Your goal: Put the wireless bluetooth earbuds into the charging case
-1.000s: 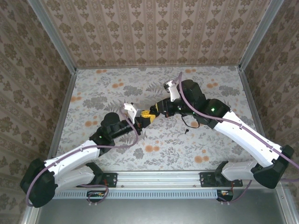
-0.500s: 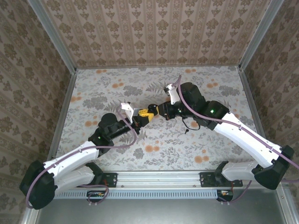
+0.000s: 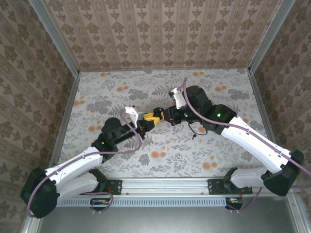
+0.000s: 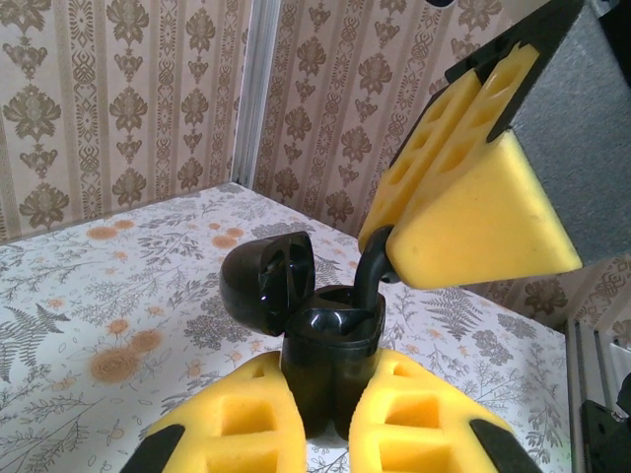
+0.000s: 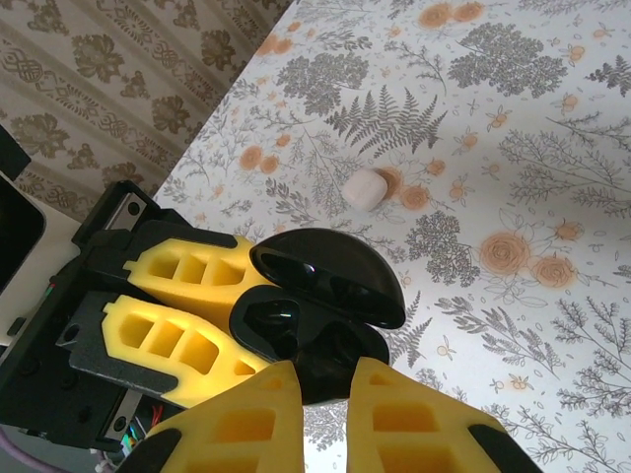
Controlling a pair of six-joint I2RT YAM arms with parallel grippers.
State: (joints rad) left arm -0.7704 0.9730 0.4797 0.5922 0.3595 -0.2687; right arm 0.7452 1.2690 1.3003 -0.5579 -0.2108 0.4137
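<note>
The black charging case point(image 4: 330, 345) stands upright between my left gripper's point(image 4: 330, 399) yellow fingers, which are shut on its body. Its lid point(image 4: 266, 281) hangs open to the left. My right gripper point(image 4: 394, 236) comes in from the upper right, shut on a black earbud point(image 4: 370, 281) whose stem dips into the case's open top. In the right wrist view the open case point(image 5: 296, 325) lies just beyond my right gripper point(image 5: 330, 379), with the left gripper's fingers point(image 5: 177, 271) beside it. From above, both grippers meet at the case point(image 3: 149, 121).
A small white lump point(image 5: 367, 187) lies on the floral tabletop point(image 5: 513, 148) beyond the case. A tiny black piece point(image 3: 193, 136) rests on the table near the right arm. Patterned walls point(image 3: 160, 34) enclose the table on three sides.
The right gripper has dipped slightly and closed in on the case held by the left one.
</note>
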